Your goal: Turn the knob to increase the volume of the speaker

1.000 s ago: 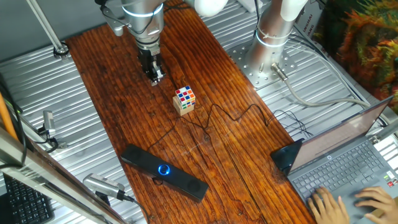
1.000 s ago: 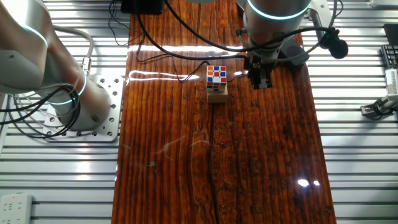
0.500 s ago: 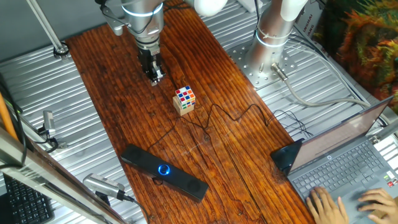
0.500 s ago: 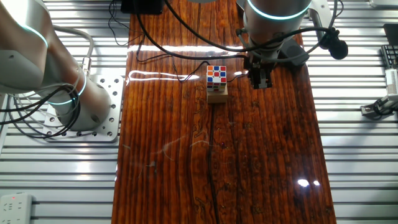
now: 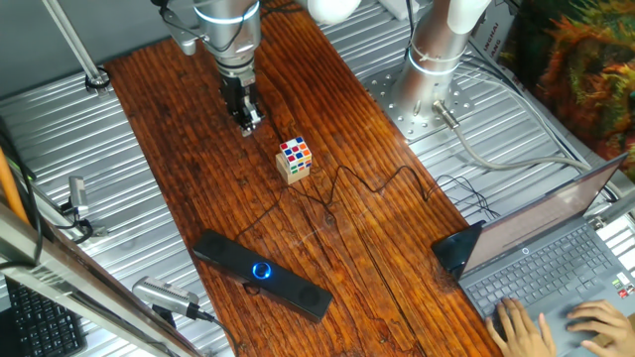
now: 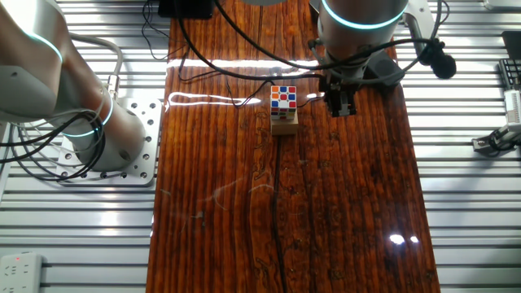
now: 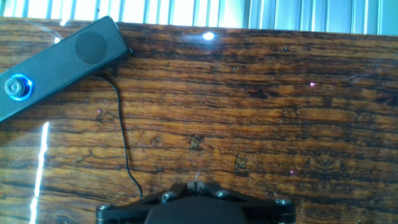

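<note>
A: One arm, two-finger gripper (image 5: 248,121) at 12 o'clock on the wood table (image 5: 387,238), fingers pressed together, empty. Where's the knob?

B: Blue-ringed round knob (image 5: 262,269) mid the slim black speaker (image 5: 261,274), 6 o'clock, well apart. Travel over, spread fingers, centre on it, descend, pinch, then twist w/o dragging the bar.

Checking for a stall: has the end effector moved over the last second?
No. The end effector sits at the same spot relative to the Rubik's cube.

No legible text, labels or nos. anywhere; laptop (image 5: 541,260) lid logo too small to read.
</note>
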